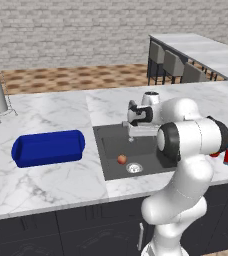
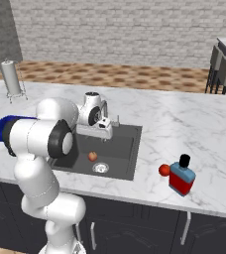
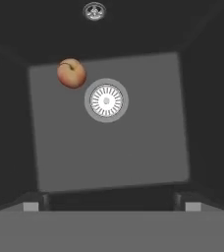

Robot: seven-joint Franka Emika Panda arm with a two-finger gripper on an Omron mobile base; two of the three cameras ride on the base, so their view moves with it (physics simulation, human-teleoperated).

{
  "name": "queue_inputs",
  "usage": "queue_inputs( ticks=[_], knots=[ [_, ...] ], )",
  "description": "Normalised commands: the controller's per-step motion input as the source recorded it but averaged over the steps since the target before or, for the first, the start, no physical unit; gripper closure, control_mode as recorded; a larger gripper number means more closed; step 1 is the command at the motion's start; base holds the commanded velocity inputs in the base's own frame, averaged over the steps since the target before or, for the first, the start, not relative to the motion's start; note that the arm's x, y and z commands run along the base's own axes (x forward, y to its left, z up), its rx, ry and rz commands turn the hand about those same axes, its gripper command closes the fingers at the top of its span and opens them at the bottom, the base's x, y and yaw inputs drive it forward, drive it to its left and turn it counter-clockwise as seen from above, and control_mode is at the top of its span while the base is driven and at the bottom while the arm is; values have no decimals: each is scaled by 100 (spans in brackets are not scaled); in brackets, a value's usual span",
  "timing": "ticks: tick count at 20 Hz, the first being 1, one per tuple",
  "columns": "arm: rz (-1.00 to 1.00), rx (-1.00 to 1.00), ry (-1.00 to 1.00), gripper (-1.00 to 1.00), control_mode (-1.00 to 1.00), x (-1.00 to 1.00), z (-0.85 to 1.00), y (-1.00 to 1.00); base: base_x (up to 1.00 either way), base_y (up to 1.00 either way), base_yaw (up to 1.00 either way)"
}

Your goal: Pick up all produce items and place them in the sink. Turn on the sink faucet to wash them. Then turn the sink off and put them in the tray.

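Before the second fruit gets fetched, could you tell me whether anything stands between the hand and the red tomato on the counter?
Nothing visible blocks it. The hand hangs open above the sink; the tomato sits on bare counter right of the basin, close to the red-and-blue bottle on its far side.

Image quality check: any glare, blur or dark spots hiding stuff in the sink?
Hand view: sink walls very dark, floor evenly lit, apple-like fruit and drain sharp. Left base view: soft, no glare, arm covers the sink's right side. Right base view: flat light, tomato-like fruit clear on the counter.
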Motion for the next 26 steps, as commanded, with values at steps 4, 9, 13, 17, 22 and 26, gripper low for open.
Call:
queue_inputs(
  ticks=[4,9,13,17,22,26],
  knots=[
    [0,-3,17,-100,-100,-43,3,-49,0,0,0],
    [0,-3,18,-100,-100,-34,0,-62,0,0,0],
    [0,-5,20,-100,-100,-4,0,-68,0,0,0],
    [0,-6,17,-100,-100,0,0,-72,0,0,0],
    [0,-5,8,-100,-100,-9,0,-77,0,0,0],
    [0,-2,0,-100,-100,-14,1,-78,0,0,0]
  ],
)
